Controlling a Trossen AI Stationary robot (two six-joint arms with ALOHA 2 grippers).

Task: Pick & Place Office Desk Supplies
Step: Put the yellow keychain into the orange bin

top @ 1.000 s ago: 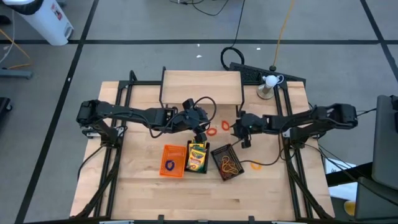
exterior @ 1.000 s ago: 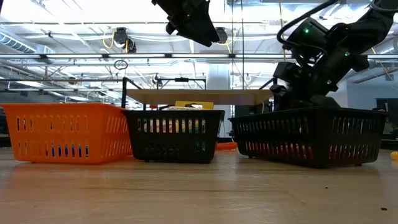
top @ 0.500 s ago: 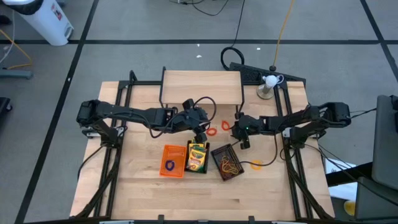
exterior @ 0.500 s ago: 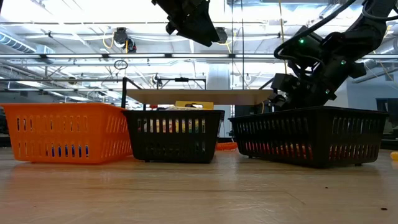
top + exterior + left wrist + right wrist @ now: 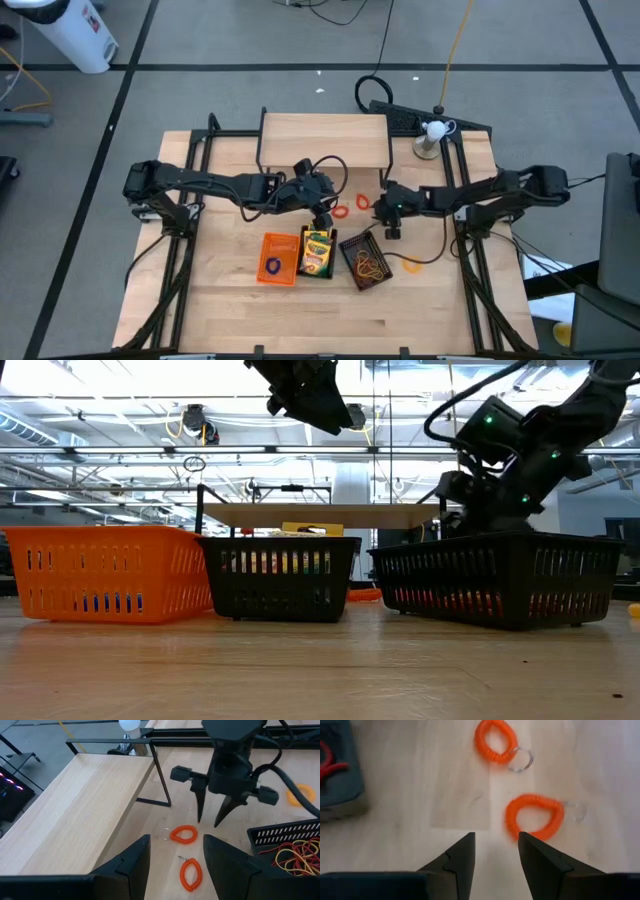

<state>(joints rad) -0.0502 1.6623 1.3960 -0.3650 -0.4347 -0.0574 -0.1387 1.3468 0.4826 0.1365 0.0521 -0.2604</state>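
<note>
Two orange coil loops (image 5: 535,816) (image 5: 496,742) lie flat on the wooden table. My right gripper (image 5: 496,836) stands open just short of the closer loop, fingers slanting down, touching nothing; the left wrist view shows it (image 5: 209,822) beside both loops. My left gripper (image 5: 322,215) hangs open and empty high above the middle black tray (image 5: 317,270), which holds crayon boxes (image 5: 317,250). The orange tray (image 5: 277,258) has a purple loop in it. Rubber bands (image 5: 295,855) fill the right black tray (image 5: 367,262).
A raised wooden shelf on a black frame (image 5: 323,140) stands at the table's far side, behind the loops. Another orange piece (image 5: 412,265) lies right of the right black tray. A white-topped stand (image 5: 432,132) and cables sit at the far right corner.
My right gripper has stayed behind the right black tray, but its wrist has rolled a little. The left arm and all the trays have kept still.
</note>
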